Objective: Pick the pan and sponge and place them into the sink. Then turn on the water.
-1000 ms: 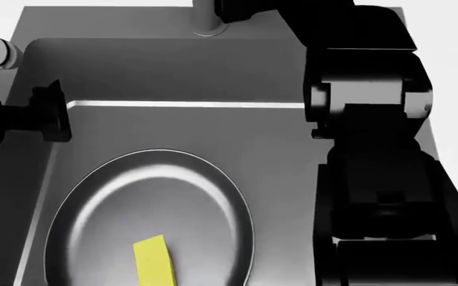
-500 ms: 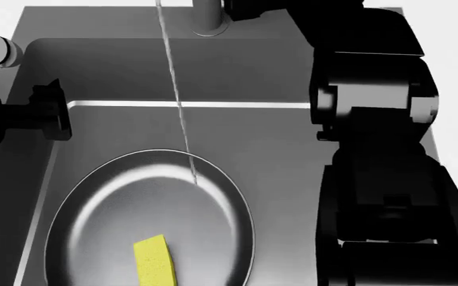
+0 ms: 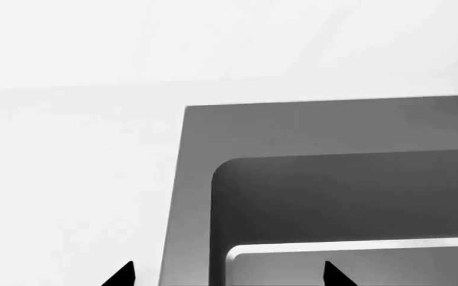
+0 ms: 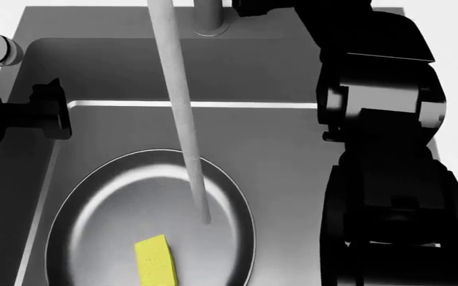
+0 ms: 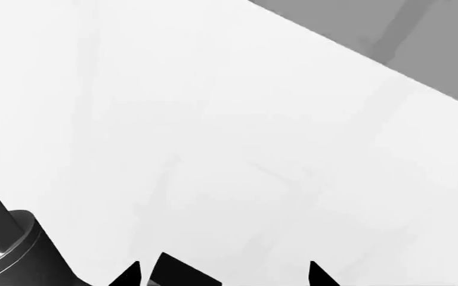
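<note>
In the lower left of the head frame, the round dark grey metal frying pan (image 4: pixel 151 220) lies inside the large rectangular dark grey sink (image 4: pixel 277 71), the small bright yellow sponge block (image 4: pixel 157 261) resting on its floor. A straight pale grey stream of water (image 4: pixel 183 119) falls from the top of the frame and lands in the pan, just above the sponge.

My left gripper (image 3: pixel 227 275) hangs over the sink's left wall, its two black tips set apart with nothing between them. My right gripper (image 5: pixel 225 273) is up by the tall grey faucet (image 4: pixel 209 18) at top centre, tips likewise spread and empty over pale counter.

By my reckoning the task is all but finished. The risk now is a careless withdrawal: my bulky right arm crowds the sink's right side, and a swing could knock the faucet and cut the flow. Open room lies over the white counter at either edge.
</note>
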{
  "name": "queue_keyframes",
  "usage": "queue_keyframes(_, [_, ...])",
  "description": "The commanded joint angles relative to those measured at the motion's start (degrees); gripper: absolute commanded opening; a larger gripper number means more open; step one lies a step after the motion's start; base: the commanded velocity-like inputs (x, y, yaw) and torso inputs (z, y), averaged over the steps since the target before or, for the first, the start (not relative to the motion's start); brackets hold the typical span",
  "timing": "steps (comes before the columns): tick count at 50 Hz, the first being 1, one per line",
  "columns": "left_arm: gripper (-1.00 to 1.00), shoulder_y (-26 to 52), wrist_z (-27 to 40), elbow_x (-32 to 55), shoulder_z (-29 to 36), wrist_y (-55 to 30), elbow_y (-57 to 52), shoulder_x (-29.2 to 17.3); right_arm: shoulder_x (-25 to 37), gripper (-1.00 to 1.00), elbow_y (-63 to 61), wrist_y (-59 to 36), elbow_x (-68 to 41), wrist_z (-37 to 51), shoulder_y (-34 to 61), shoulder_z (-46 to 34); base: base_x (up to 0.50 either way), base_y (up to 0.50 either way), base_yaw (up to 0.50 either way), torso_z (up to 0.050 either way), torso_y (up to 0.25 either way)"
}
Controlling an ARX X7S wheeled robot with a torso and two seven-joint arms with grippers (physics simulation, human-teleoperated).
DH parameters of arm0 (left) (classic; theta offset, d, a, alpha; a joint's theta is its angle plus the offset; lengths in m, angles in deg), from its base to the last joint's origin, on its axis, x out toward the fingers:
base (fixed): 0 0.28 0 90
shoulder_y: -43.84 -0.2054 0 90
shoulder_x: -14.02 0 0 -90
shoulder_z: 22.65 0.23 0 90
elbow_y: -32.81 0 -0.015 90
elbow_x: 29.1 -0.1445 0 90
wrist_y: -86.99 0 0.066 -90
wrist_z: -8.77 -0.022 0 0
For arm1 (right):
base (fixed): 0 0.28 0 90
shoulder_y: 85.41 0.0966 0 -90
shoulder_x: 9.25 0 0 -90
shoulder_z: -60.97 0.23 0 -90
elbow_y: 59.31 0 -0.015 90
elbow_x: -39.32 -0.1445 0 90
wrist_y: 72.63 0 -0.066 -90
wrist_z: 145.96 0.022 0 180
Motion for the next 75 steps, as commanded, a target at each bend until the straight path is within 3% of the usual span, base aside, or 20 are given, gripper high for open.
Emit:
queue_keyframes(1, [1.0, 0.3, -0.6, 0.7, -0.3, 0.8, -0.3, 0.4, 1.6, 1.0, 0.6, 0.5, 4.4, 1.5, -0.3, 0.6, 0.0, 0.0, 0.0, 0.0, 0.0])
queue_keyframes(24, [1.0, 0.3, 0.0, 1.1, -0.3, 0.4, -0.7, 0.2, 0.8, 1.0, -0.4, 2.6, 4.3, -0.9, -0.9, -0.2, 0.0, 0.0, 0.0, 0.0, 0.0])
queue_keyframes(34, [1.0, 0.7, 0.4, 1.3, -0.1, -0.1, -1.0, 0.3, 1.5, 1.0, -30.3, -15.4, 2.9, -0.1, -10.3, 0.2, 0.0, 0.0, 0.0, 0.0, 0.0])
queue_keyframes(45, [1.0, 0.7, 0.6, 1.7, -0.3, -0.3, -1.6, -0.2, 1.9, 1.0, -47.0, -25.9, 1.7, 0.1, -13.9, -0.6, 0.0, 0.0, 0.0, 0.0, 0.0])
queue_keyframes(61, [1.0, 1.2, 0.8, 2.3, -0.4, -0.7, -2.0, 0.0, 3.7, 1.0, -59.3, -34.3, 0.7, 1.1, -15.6, -1.0, 0.0, 0.0, 0.0, 0.0, 0.0])
queue_keyframes(75, [1.0, 1.9, 1.0, 3.1, -0.6, -1.4, -3.1, -0.6, 10.2, 1.0, -85.3, -55.0, -2.4, -1.4, -26.9, 0.8, 0.0, 0.0, 0.0, 0.0, 0.0])
